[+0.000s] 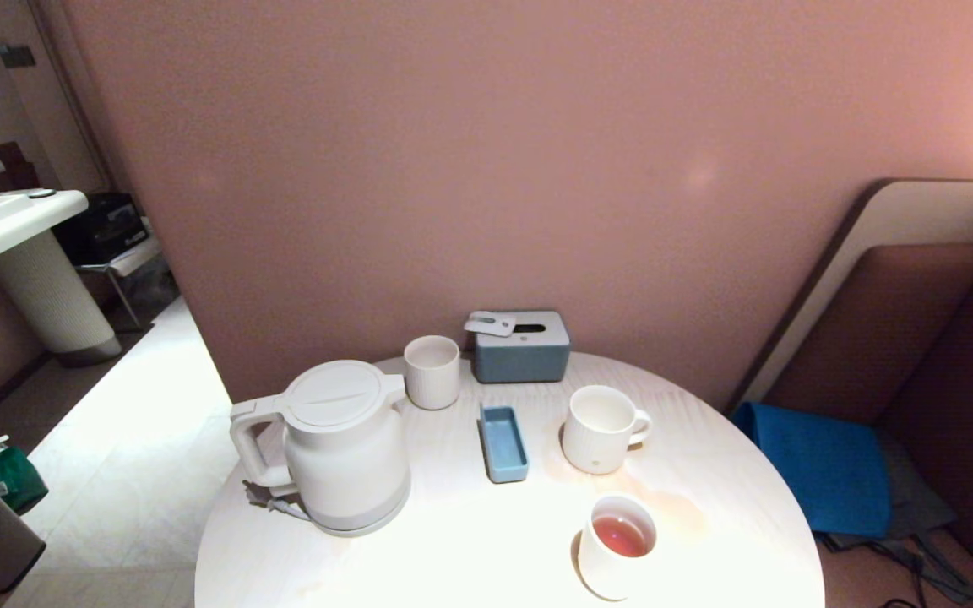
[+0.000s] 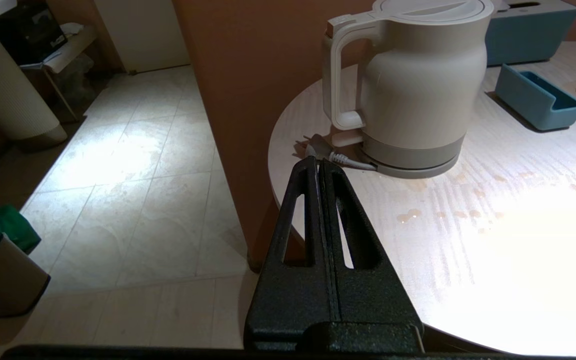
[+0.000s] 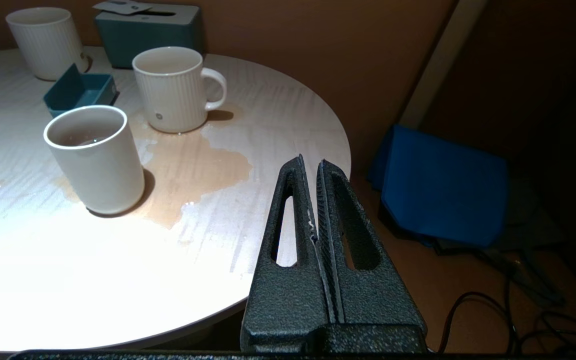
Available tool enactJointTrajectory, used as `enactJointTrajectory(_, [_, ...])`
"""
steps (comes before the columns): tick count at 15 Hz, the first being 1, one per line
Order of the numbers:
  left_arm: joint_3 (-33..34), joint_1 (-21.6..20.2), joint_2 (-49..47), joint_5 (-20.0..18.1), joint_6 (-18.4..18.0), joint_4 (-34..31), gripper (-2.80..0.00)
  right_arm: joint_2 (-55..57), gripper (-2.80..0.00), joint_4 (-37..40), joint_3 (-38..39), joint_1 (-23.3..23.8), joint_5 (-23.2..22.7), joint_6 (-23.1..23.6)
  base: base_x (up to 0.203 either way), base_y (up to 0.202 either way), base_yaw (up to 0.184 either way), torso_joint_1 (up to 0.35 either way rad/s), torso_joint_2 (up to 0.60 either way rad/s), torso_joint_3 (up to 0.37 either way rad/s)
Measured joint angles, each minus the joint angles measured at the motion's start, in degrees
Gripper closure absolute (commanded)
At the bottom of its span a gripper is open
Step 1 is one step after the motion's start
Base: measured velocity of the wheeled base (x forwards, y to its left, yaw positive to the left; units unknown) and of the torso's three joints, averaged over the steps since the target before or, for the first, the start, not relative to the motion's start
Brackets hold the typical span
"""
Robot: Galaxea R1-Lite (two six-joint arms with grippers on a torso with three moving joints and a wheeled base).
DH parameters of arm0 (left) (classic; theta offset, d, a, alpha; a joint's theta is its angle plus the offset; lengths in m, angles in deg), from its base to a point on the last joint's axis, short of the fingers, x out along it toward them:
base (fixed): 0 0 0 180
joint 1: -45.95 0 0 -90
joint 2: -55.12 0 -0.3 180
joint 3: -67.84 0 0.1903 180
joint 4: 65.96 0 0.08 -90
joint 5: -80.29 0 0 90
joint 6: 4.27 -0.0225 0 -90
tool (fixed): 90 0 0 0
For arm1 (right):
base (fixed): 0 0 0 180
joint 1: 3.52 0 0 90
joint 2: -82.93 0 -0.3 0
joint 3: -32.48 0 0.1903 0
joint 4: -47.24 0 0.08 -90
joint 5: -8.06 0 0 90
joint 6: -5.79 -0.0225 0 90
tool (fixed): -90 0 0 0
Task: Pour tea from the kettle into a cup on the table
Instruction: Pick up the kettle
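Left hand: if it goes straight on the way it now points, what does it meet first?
Probably the plug and cord by the kettle, at the table edge. The shut left hand points at them; depth is unclear.

The kettle stands at the left of the table, handle toward the left edge. Behind it, to its right, sits a ribbed tumbler, and right of that a tissue box by the wall. A small tray lies mid-table, the mug to its right. Nearest, right of centre, a plain cup holds tea; spilled liquid lies between the mug and that cup.
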State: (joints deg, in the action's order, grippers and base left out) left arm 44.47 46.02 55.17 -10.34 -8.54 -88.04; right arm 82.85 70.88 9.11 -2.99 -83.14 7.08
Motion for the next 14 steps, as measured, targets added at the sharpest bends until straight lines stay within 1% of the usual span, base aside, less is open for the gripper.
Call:
enactJointTrajectory(4, [0.0,0.0,0.0,0.0,0.0,0.0,0.0,0.0,0.0,0.0,0.0,0.0,0.0,0.0,0.0,0.0,0.0,0.0,0.0,0.0])
enactJointTrajectory(5, [0.0,0.0,0.0,0.0,0.4,0.0,0.0,0.0,0.0,0.0,0.0,0.0,0.0,0.0,0.0,0.0,0.0,0.0,0.0,0.0])
enactJointTrajectory(7, [0.0,0.0,0.0,0.3,2.7,-0.3,0.0,0.0,0.0,0.0,0.0,0.0,0.0,0.0,0.0,0.0,0.0,0.0,0.0,0.0])
enactJointTrajectory(8, [0.0,0.0,0.0,0.4,3.0,-0.3,0.0,0.0,0.0,0.0,0.0,0.0,0.0,0.0,0.0,0.0,0.0,0.0,0.0,0.0])
enactJointTrajectory(14, [0.0,0.0,0.0,0.4,3.3,0.0,0.0,0.0,0.0,0.0,0.0,0.0,0.0,0.0,0.0,0.0,0.0,0.0,0.0,0.0])
